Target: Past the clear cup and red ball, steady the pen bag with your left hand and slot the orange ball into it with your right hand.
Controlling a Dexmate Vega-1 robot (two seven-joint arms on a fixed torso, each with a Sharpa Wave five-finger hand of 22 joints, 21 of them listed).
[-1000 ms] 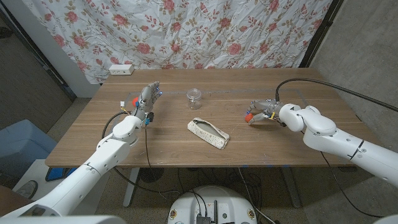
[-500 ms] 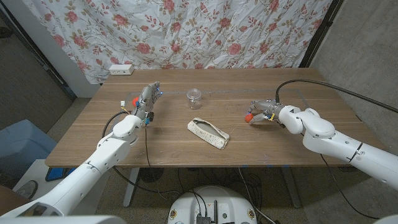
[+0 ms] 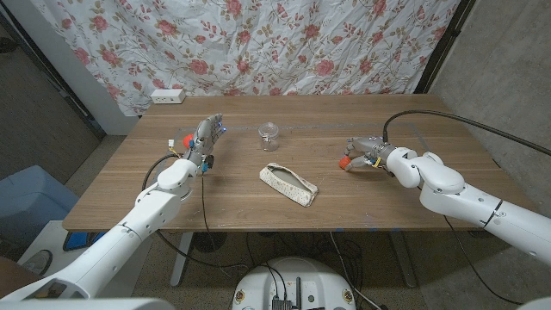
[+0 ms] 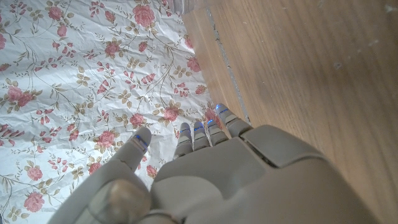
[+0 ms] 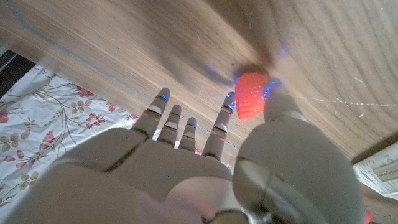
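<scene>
While the pen bag (image 3: 288,184) lies mid-table, its long axis runs diagonally from far-left to near-right, the clear cup (image 3: 269,135) behind it.

Right hand (image 3: 362,155) pinches the orange ball (image 5: 250,94) between thumb and a finger, other fingers spread, well right of the bag. Left hand (image 3: 205,136) is held level, fingers extended, holding nothing, well left of the bag.
</scene>
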